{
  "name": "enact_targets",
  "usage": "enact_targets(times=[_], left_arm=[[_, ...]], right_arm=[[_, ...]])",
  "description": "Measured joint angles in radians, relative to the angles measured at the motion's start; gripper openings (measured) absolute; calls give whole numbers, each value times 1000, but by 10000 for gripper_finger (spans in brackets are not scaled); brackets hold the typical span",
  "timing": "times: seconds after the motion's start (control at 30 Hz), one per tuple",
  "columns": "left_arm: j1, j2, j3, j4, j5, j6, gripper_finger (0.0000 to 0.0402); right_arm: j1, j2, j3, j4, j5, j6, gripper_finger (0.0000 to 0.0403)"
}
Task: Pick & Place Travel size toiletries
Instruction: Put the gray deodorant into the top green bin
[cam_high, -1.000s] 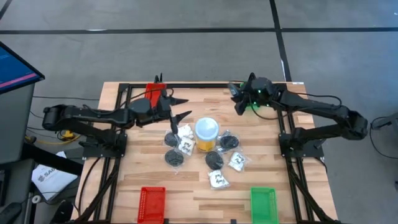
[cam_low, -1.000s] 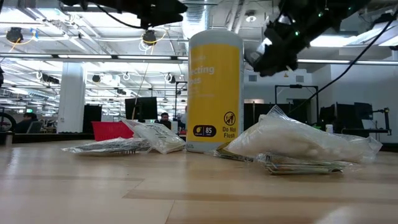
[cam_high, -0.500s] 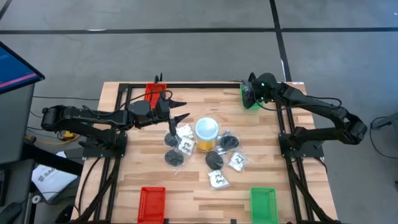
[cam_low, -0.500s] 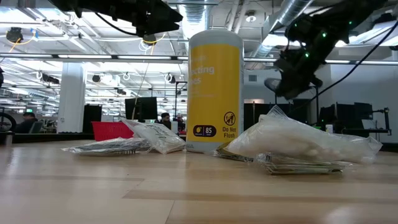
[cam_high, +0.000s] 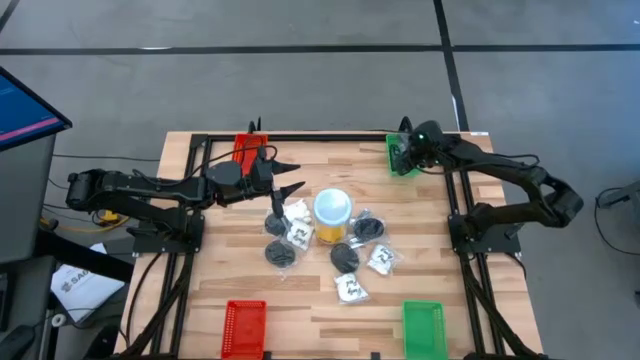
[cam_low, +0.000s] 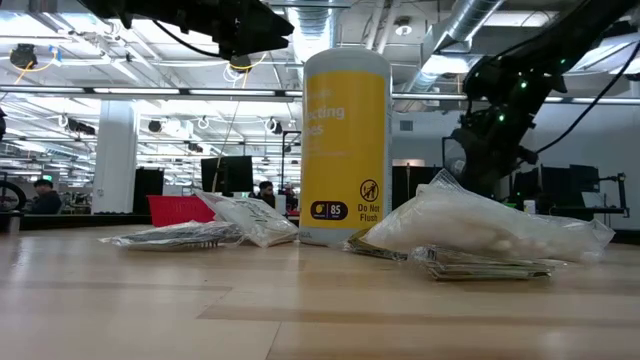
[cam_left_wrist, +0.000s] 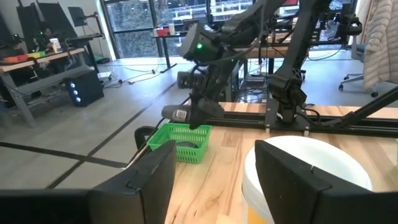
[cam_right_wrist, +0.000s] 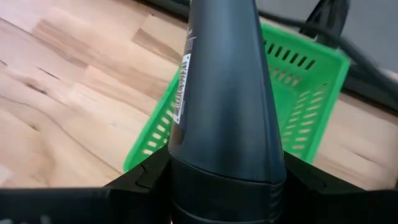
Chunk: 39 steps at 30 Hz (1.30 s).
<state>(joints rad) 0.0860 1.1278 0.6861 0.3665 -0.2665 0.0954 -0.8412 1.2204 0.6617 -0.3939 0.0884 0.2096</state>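
Small toiletries lie around the yellow jar (cam_high: 332, 215) at mid table: clear packets with white contents (cam_high: 352, 289) (cam_high: 380, 260) (cam_high: 298, 232) and black roundish pieces (cam_high: 280, 253) (cam_high: 345, 258) (cam_high: 368, 228). My right gripper (cam_high: 406, 155) (cam_right_wrist: 224, 180) is at the far right, above the far green tray (cam_high: 400, 160), shut on a dark tube (cam_right_wrist: 224, 93) with a white barcode label. My left gripper (cam_high: 290, 173) (cam_left_wrist: 214, 186) hovers open, left of and beyond the jar, touching nothing. My right gripper pinches the dark tube's wide end (cam_right_wrist: 224, 168) between its two fingers (cam_right_wrist: 140, 177), which lie along the tube. The tube's narrower free end (cam_right_wrist: 221, 18) points away from the fingers at the green tray (cam_right_wrist: 292, 93). In the left wrist view the tube (cam_left_wrist: 179, 114) is lifted clear just above that tray.
A red tray (cam_high: 247, 150) sits at the far edge near my left gripper. Another red tray (cam_high: 245, 327) and a green one (cam_high: 422, 325) stand at the near edge. Black frame rails (cam_high: 455, 215) run along the table's sides. Bare wood lies between the pile and the near trays.
My right gripper has moved toward the table's right edge and downward, turning as it went, and now hangs over the far green tray with the tube. My left arm and the pile have kept still.
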Motion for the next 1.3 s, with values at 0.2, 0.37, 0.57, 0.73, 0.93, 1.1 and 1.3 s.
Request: enact_targets(times=[0.2, 0.37, 0.57, 0.73, 0.93, 1.1, 1.3], left_arm=[[0, 0, 0, 0, 0, 0, 202], [0, 0, 0, -1, 0, 0, 202], [0, 0, 0, -1, -1, 0, 198], [0, 0, 0, -2, -4, 0, 199], [0, 0, 0, -3, -4, 0, 196], [0, 0, 0, -4, -4, 0, 196], [0, 0, 0, -4, -3, 0, 193]], right_arm=[[-15, 104, 0, 68, 0, -14, 179], [-48, 163, 0, 82, 2, -14, 179], [-60, 200, 1, 93, 3, -18, 179], [-60, 200, 1, 94, 3, -18, 180], [-57, 198, 1, 93, 36, 17, 247], [-55, 198, 2, 93, 44, 17, 228], [-53, 179, 0, 80, 43, 20, 200]])
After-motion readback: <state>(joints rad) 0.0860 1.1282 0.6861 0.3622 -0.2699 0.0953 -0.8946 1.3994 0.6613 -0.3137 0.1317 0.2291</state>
